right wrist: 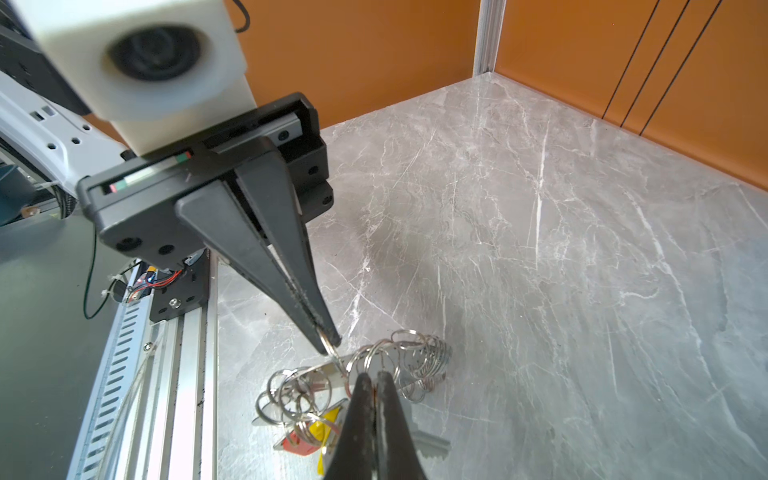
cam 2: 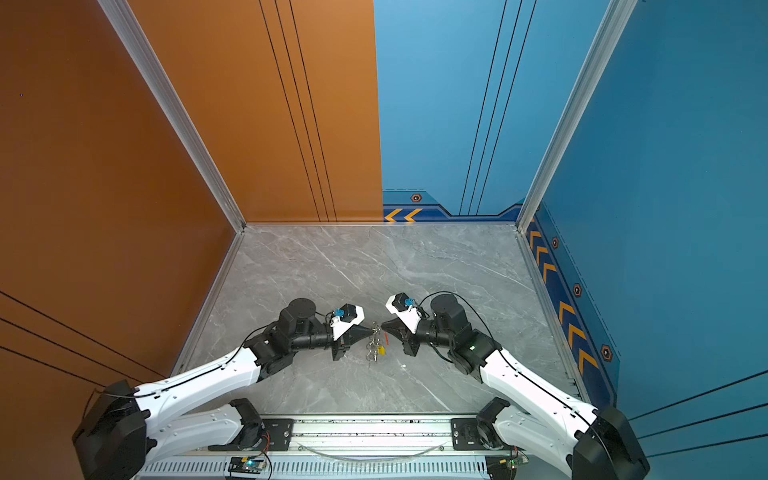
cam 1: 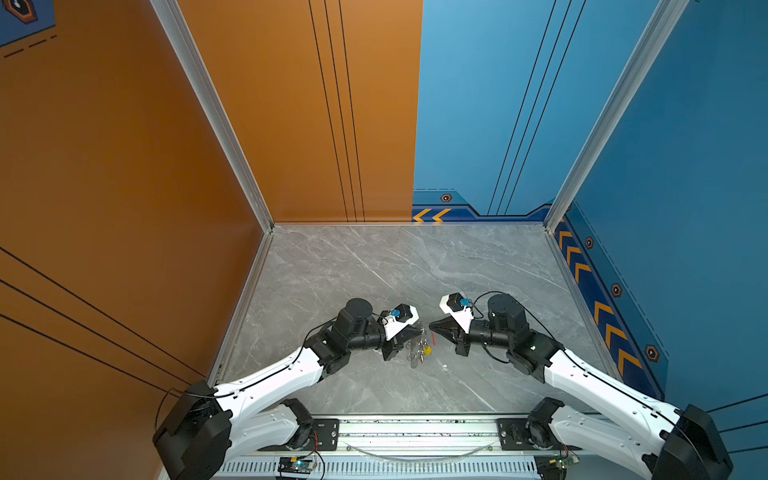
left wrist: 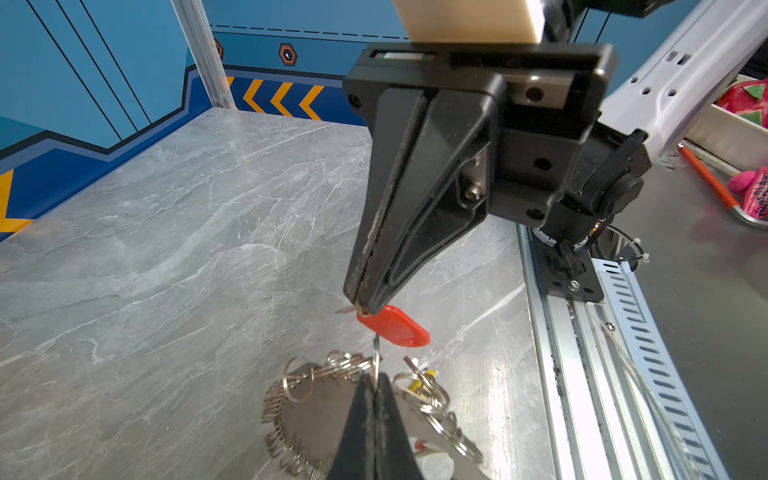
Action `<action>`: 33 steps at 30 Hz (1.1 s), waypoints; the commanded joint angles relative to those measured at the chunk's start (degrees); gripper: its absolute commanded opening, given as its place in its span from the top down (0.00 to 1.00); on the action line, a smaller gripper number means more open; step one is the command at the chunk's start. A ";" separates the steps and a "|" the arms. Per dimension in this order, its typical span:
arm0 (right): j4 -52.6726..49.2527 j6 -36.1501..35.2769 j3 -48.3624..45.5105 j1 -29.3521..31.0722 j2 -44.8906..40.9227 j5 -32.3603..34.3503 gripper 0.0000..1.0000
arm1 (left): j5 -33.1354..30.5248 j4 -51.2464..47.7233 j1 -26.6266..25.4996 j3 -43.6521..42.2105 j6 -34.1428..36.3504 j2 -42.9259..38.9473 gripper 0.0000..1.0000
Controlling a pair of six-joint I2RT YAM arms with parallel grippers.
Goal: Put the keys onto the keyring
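My left gripper (cam 1: 423, 331) is shut on a silver keyring (left wrist: 375, 357), pinching its edge. A chain of small plain rings (left wrist: 286, 399) and more rings hang from it down to the table. A key with a yellow head (left wrist: 419, 384) lies among those rings, also seen in both top views (cam 1: 427, 351) (cam 2: 381, 351). Facing it, my right gripper (cam 1: 432, 325) is shut on a key with a red head (left wrist: 395, 331), held just above the keyring. The key's silver tip pokes out beside the fingers. Both gripper tips nearly meet over the middle of the table.
The grey marble table (cam 1: 374, 270) is walled in orange on the left and blue on the right. An aluminium rail (cam 1: 415, 432) runs along the front edge. Off the table, a tray with pink items (left wrist: 748, 112) shows in the left wrist view.
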 commanded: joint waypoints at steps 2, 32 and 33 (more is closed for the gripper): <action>-4.96 1.58 3.43 -0.54 3.96 17.04 1.00 | -2.83 1.34 0.65 0.11 -0.05 -1.24 1.00; -38.65 24.88 23.38 0.99 39.20 41.29 1.00 | -20.26 4.27 -0.47 -3.86 -0.03 -6.89 1.00; -38.41 24.82 23.47 0.79 39.62 41.10 1.00 | -20.39 4.29 -0.45 -3.97 0.04 -6.98 1.00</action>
